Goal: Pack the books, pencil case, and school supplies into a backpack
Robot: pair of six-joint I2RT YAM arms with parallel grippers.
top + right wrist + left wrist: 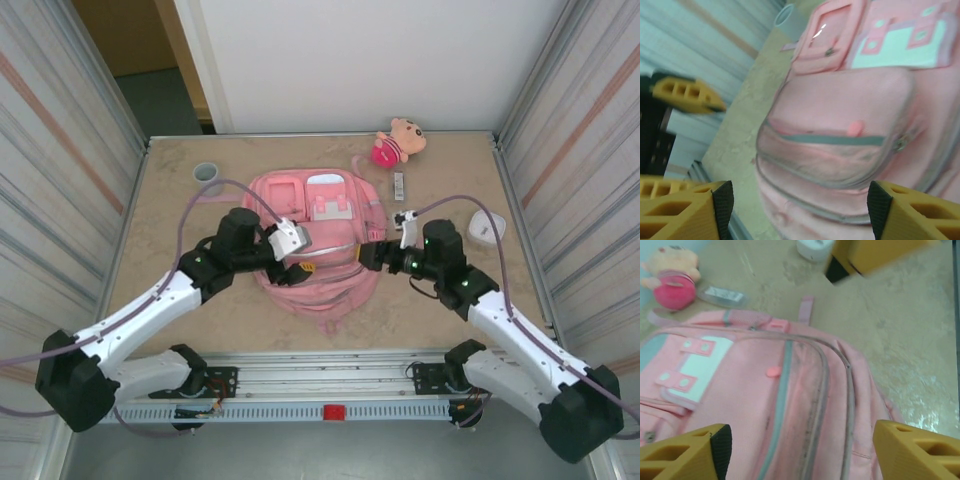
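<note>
Left hand [800, 442], right hand [799, 202] spread above backpack [755, 390]; left wrist sees doll [672, 282], right wrist cup [788, 17].

The large pink fabric backpack [315, 230] lies mid-desk [455, 175]. Behind it on the left stands the small grey cup [207, 173]. Behind it on the right is the pink plush doll [398, 142], with the slim grey stick-like piece [399, 186] before the doll. The white rounded-square box [487, 228] sits far right.

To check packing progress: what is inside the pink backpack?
The fabric of the backpack covers its interior, so any contents are hidden; only its outside shows.
</note>
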